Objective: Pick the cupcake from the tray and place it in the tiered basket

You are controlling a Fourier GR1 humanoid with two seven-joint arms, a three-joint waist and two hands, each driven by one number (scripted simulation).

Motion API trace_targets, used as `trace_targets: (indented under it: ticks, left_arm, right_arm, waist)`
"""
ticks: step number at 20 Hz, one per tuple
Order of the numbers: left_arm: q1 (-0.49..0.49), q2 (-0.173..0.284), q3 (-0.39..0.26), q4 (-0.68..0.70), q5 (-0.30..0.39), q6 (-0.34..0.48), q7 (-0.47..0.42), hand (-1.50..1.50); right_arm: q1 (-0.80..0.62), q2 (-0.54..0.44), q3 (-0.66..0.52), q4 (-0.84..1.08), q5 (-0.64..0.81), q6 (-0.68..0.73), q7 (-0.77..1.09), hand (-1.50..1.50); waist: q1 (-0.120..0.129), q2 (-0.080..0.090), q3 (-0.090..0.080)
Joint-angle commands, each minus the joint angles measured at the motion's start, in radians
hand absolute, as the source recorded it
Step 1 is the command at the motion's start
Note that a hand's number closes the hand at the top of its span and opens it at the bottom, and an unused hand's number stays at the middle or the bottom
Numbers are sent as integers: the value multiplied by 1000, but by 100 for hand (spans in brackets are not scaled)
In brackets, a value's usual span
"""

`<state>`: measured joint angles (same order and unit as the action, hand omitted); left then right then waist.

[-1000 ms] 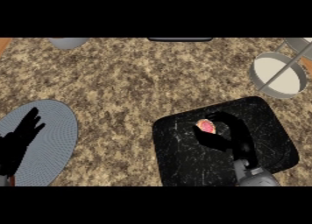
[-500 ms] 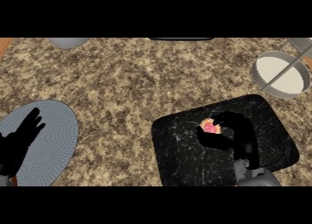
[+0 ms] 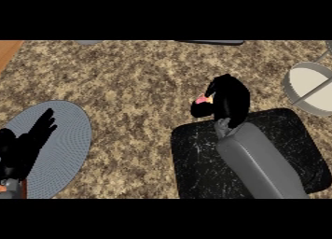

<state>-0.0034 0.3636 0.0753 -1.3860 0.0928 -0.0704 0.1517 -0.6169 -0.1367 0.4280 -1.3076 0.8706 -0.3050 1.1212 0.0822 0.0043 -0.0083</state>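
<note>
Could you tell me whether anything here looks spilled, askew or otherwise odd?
Nothing stands out. The right hand holds the cupcake above the counter, off the tray; the left hand rests open over the plate.

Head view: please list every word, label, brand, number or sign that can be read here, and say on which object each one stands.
None: no readable text shows in this view.
The black tray, the tiered basket, the grey plate and the counter bear no words, numbers or signs.
The cupcake, held in the right hand, is mostly hidden; no label shows on its visible part.
The left hand and the forearms carry no marking.
</note>
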Motion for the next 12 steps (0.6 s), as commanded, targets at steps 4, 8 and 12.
trace_targets:
  ticks: [4, 8, 12]
  left_arm:
    - [3, 14, 21, 23, 13, -10, 21, 0]
    - [14, -4, 18, 42, -1, 5, -4, 0]
    - [16, -32, 8, 68, -29, 30, -40, 0]
  right_arm:
    - [-376, 85, -19, 163, 295, 160, 339, 150]
    - [-528, 126, -108, 263, 373, 199, 365, 150]
    - [-642, 135, -202, 330, 392, 175, 310, 150]
  waist:
    - [-33, -12, 2]
    - [-48, -6, 4]
    - [-60, 0, 5]
